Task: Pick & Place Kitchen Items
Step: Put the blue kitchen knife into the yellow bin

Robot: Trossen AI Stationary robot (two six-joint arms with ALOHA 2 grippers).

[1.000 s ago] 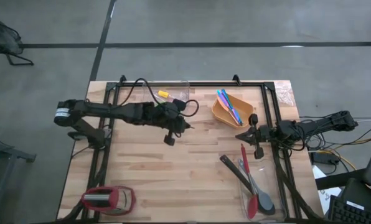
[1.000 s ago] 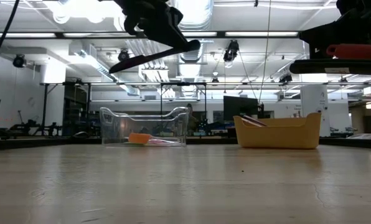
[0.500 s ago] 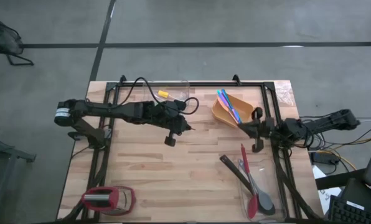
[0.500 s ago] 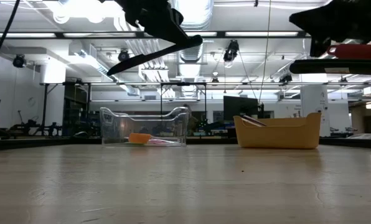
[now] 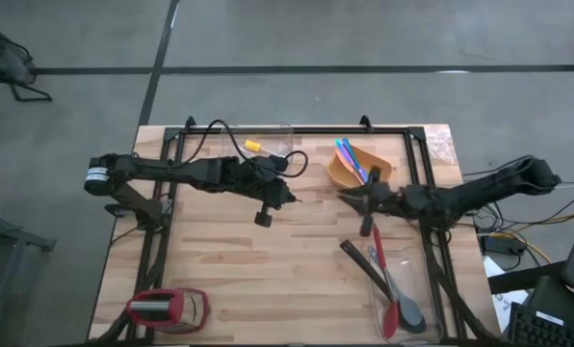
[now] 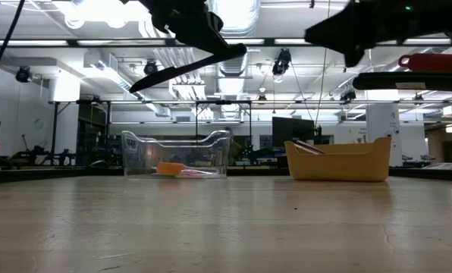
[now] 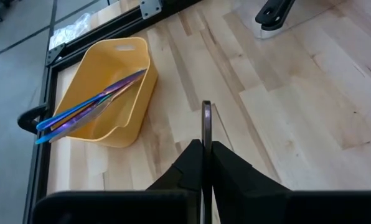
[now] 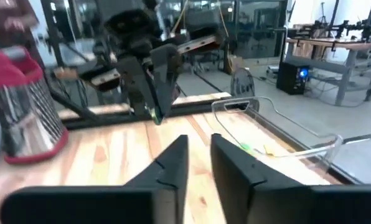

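Clearly the sorting is mid-way, judging by how things lie; nearest, at the bench's (image 5: pixel 229 260) front-left corner, the red-and-silver grater (image 5: pixel 167 308) stands alone, apparently not part of the job; at the front right a clear tub (image 5: pixel 424 289) carries a red spatula (image 5: pixel 378 253), a grey spatula (image 5: pixel 411 312) and a black spoon (image 5: pixel 354 255), their handles sticking out over its rim toward the bench's middle.

Further in, over the middle of the bench, the left gripper (image 7: pixel 206 152) hangs in the air, its fingers pressed together on a long black utensil (image 7: pixel 206 121) that juts forward past the tips, well above the boards in the low view; this piece looks to be in transit, not yet placed, and its destination cannot be told. To its right, between the front tub and the orange bowl (image 5: pixel 340 175), the right gripper (image 8: pixel 197 152) is raised with its fingers a little apart and nothing between them.

Farther back, the orange bowl holds thin blue, pink and purple cutlery (image 5: pixel 352 159); at the far edge a second clear tub (image 5: pixel 279 130) contains a small yellow piece (image 5: pixel 252 146) and, in the low view, an orange piece (image 6: pixel 169 168); no loose items show on the bare boards, so the carried utensil seems the main thing left.
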